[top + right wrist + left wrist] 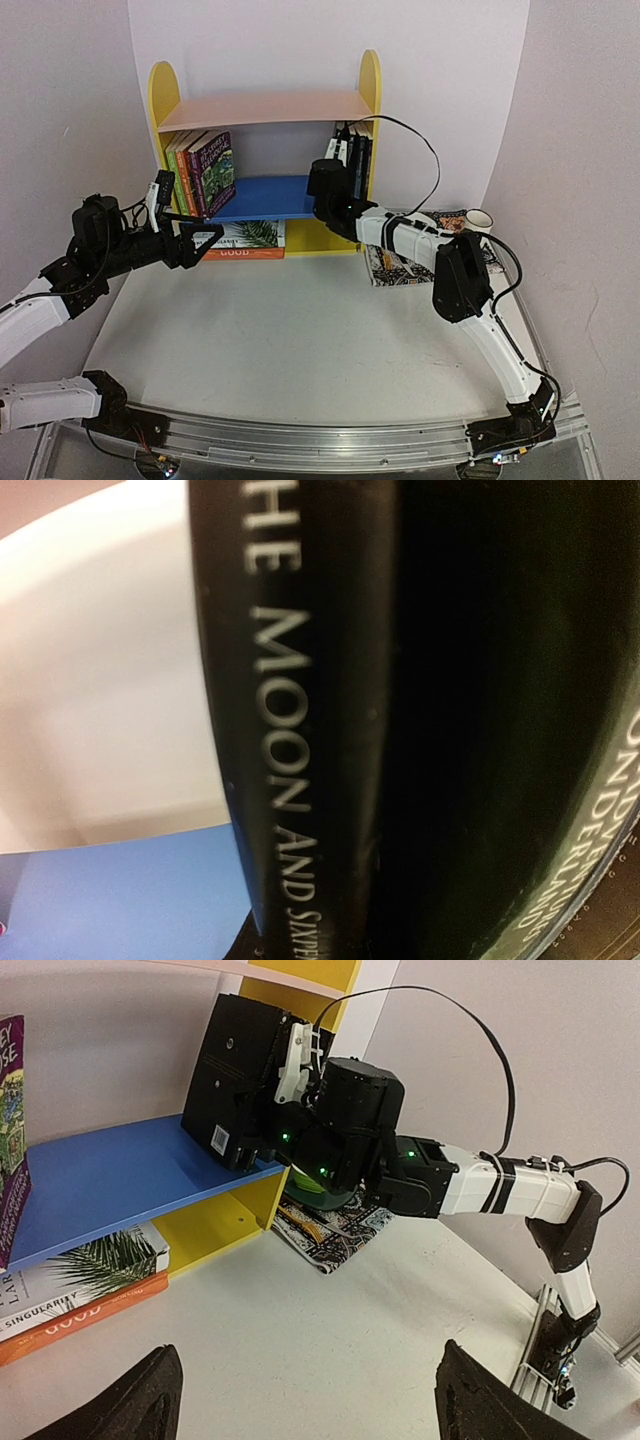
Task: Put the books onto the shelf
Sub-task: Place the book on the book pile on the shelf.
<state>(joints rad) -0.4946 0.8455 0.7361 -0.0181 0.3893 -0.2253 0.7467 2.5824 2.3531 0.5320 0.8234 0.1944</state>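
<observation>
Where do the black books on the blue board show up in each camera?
Top external: black books at the right end of the blue board.
Left wrist: upper left of centre, on the board's right end.
Right wrist: their spines fill the frame; board at bottom left.
Shared landmark: the blue board.

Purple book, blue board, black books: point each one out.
purple book point(214, 170), top view, front cover.
blue board point(110, 1175), left wrist view, bare top surface.
black books point(232, 1075), left wrist view, outer cover.
</observation>
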